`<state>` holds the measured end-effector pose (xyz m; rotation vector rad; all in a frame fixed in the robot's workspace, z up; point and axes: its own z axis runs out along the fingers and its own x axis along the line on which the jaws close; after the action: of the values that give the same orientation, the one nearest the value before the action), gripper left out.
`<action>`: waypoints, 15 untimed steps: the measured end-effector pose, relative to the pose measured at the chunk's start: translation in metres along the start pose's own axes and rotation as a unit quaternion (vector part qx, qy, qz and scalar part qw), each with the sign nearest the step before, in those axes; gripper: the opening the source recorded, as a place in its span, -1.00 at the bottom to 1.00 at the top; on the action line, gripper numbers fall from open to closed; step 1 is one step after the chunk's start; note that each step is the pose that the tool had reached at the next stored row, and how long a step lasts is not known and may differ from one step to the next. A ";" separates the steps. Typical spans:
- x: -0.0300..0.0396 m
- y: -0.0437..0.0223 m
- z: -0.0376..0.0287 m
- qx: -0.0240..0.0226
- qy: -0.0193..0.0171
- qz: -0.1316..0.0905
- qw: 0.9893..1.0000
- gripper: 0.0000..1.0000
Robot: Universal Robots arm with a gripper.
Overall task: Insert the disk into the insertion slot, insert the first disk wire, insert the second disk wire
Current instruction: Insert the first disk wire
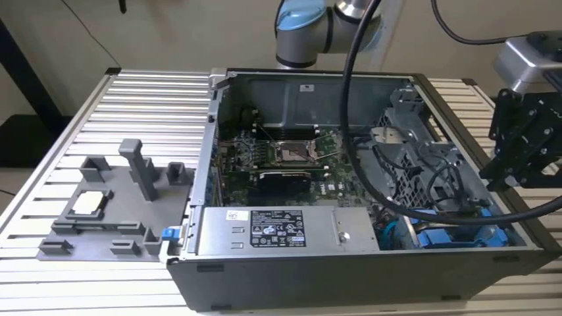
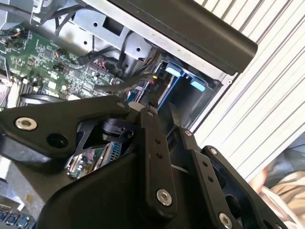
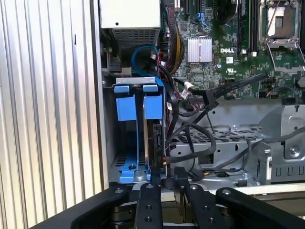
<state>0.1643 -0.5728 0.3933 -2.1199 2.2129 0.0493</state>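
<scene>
The gripper (image 3: 174,177) hangs over the near right corner of the open computer case (image 1: 351,280), as the exterior view has it, close up against the drive cage (image 3: 108,124). It is partly open; whether it is pinching a plug I cannot tell. Just beyond it the disk (image 3: 155,136) stands on edge in the cage slot under its blue carrier tab, with the other blue-fronted carrier (image 3: 125,107) beside it (that bay looks hollow below the tab). So the disk seems seated and the work looks to be at the wires. A small connector (image 3: 165,161) sits against the end of the disk nearest the gripper, though I cannot tell if it is fully home.

To do this well, I judge, the plug should meet the disk's socket square and go straight in, with no side load. In the way are the black cables (image 3: 190,138) looping just beside the disk, with a loose black plug (image 3: 209,98) lying across them. Farther off are the motherboard (image 3: 228,43) and the power supply (image 1: 263,230). A grey fixture (image 1: 105,210) sits on the slatted table (image 1: 131,99) to the exterior view's left.
</scene>
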 end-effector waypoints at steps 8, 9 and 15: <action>-0.0130 0.0144 0.0009 0.000 0.000 0.001 1.000 -0.47; -0.0139 0.0177 0.0009 0.000 0.000 0.001 1.000 -0.47; -0.0182 0.0380 0.0012 0.001 0.000 0.001 1.000 -0.47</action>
<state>0.1271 -0.5529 0.3924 -2.1170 2.2140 0.0478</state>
